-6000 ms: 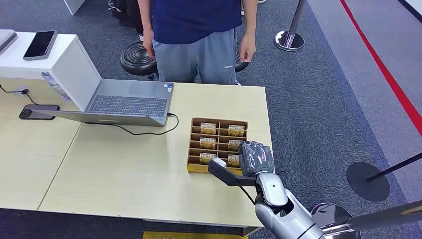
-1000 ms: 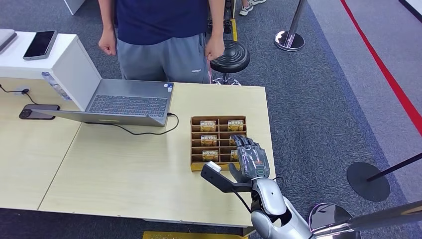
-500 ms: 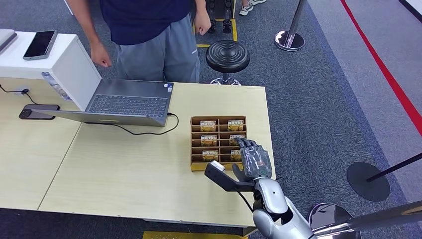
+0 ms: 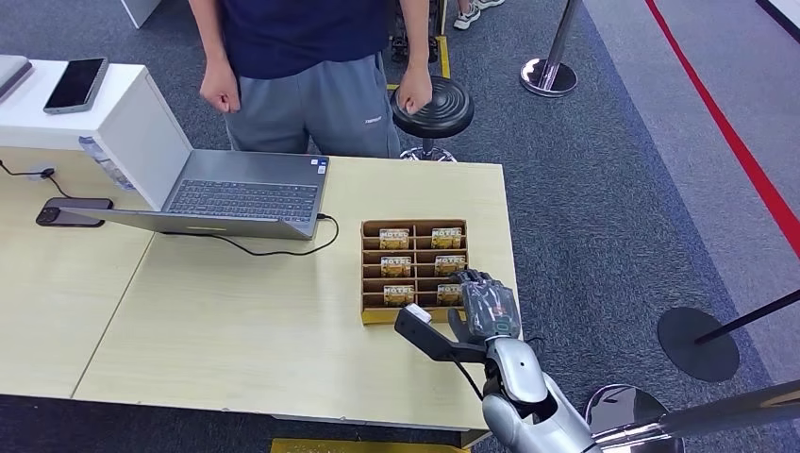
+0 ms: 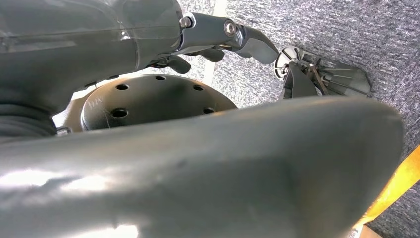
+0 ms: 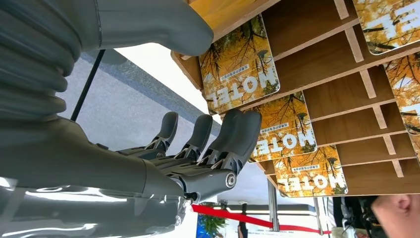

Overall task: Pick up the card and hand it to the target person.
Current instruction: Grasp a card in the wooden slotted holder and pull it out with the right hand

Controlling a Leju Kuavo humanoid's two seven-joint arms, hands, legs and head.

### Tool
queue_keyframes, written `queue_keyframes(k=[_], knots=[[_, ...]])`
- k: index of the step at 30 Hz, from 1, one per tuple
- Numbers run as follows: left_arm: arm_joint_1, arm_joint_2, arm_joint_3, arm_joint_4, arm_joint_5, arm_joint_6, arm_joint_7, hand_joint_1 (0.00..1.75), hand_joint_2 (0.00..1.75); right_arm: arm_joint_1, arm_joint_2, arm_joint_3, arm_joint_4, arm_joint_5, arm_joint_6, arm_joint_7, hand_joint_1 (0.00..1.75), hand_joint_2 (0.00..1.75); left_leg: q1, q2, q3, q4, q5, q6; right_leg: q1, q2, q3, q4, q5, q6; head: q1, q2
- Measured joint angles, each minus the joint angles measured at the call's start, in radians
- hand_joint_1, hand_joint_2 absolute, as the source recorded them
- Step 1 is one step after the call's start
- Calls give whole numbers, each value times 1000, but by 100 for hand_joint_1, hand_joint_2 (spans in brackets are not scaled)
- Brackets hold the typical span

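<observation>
A wooden card holder (image 4: 381,317) sits on the table near its right edge, with several yellow "HOTEL" cards (image 4: 395,266) standing in its slots. My right hand (image 4: 487,310) hovers at the holder's near right corner, its thumb (image 4: 422,334) stretched out along the front wall. In the right wrist view its dark fingers (image 6: 233,135) reach to the edge of one card (image 6: 285,135), with the thumb (image 6: 148,25) spread wide and nothing held. I cannot tell whether the fingertips touch that card. My left hand (image 5: 218,34) hangs low over the carpet and holds nothing. A person (image 4: 311,57) stands behind the table, fists lowered.
An open laptop (image 4: 241,193) with a black cable lies left of the holder. A white box (image 4: 104,113) carries a phone (image 4: 75,85), and another phone (image 4: 71,212) lies on the table. A black stool (image 4: 443,104) and stanchion bases (image 4: 547,75) stand on the carpet.
My right hand has slid slightly right and nearer the holder's front right corner. The person has shifted sideways behind the table, both arms still hanging down.
</observation>
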Motion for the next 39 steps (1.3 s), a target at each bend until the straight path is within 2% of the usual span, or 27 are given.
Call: queue_keyframes(k=[3, 6, 8, 25, 29, 39], knots=[[0, 0, 2, 0, 0, 0, 0, 0, 0, -2, 3, -1, 5, 0, -1, 0, 93, 175, 0, 0, 0, 0, 0, 0, 0, 0, 0, 0, 0, 0, 0, 0], [0, 0, 4, 0, -1, 0, 0, 0, 0, -3, 4, -2, 9, 0, -1, -2, 120, 175, 0, 0, 0, 0, 0, 0, 0, 0, 0, 0, 0, 0, 0, 0], [0, 0, 5, 0, -1, 0, 0, 0, 0, -3, 4, -3, 11, -2, -1, -3, 133, 175, 0, 0, 0, 0, 0, 0, 0, 0, 0, 0, 0, 0, 0, 0], [0, 0, 6, 0, -15, 0, 0, 0, 0, -2, 10, -15, 19, -9, -1, -8, 137, 175, 0, 0, 0, 0, 0, 0, 0, 0, 0, 0, 0, 0, 0, 0], [0, 0, 6, 0, -16, 0, -1, 0, 175, -2, 11, -16, 19, -9, -1, -8, 140, 175, 0, 0, 0, 0, 0, 0, 0, 0, 0, 0, 0, 0, 0, 0], [0, 1, 6, 0, -32, -10, -9, 0, 175, -2, 12, -16, 19, -10, -9, -17, 140, 175, 0, 0, 0, 0, 0, 0, 0, 0, 0, 0, 0, 0, 0, 0]])
